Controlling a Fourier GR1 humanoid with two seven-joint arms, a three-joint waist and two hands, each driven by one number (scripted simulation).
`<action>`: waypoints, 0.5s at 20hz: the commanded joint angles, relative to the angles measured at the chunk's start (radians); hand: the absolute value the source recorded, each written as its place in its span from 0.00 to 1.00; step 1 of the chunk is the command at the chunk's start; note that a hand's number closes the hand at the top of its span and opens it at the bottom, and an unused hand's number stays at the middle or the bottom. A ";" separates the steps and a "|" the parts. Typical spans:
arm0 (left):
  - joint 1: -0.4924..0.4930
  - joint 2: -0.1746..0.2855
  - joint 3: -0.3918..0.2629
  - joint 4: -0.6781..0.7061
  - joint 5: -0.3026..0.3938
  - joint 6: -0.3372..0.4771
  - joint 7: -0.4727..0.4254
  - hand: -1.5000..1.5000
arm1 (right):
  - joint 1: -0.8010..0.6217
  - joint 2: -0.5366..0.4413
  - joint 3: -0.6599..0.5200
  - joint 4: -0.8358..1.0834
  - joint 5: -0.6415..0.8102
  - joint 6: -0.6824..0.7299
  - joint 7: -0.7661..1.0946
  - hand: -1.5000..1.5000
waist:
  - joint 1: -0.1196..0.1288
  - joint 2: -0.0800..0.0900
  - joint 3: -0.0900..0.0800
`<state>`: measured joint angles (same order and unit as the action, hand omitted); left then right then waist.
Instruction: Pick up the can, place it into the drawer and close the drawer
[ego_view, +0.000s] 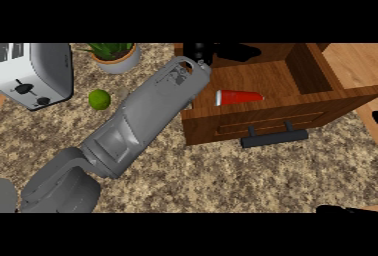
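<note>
The can (238, 97) lies on its side in the open drawer (214, 125), long axis along the drawer's front, free of the left hand (235, 51) at the drawer's back, whose clenched or released state cannot be told.

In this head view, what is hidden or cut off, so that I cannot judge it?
Left hand: head view; dark against the shadowed back of the drawer, partly behind its own forearm; whether it holds anything cannot be told.
Right hand: head view; only a dark sliver above the lower edge.
Toaster: head view; cut off by the left edge.
Can: head view; its markings are too small to read.
</note>
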<state>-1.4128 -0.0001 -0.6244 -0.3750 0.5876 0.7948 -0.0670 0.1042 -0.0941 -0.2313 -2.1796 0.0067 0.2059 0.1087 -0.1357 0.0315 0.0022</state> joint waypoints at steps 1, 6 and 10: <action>0.029 0.000 0.019 -0.020 0.044 0.012 -0.041 0.00 | -0.001 -0.056 0.003 -0.056 0.092 0.011 -0.020 0.00 | 0.005 0.000 -0.001; -0.001 0.000 0.025 -0.049 0.090 0.004 -0.039 0.00 | -0.054 -0.090 0.036 -0.016 0.212 0.003 -0.069 0.00 | 0.032 -0.002 -0.001; -0.013 0.000 0.020 -0.061 0.115 0.048 -0.051 0.00 | -0.043 -0.087 0.100 -0.028 0.330 -0.015 -0.110 0.00 | 0.038 -0.008 -0.001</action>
<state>-1.4166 0.0001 -0.5942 -0.4054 0.6734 0.7987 -0.1190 0.0739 -0.1725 -0.1758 -2.2061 0.2327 0.2086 0.0225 -0.1046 0.0276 0.0015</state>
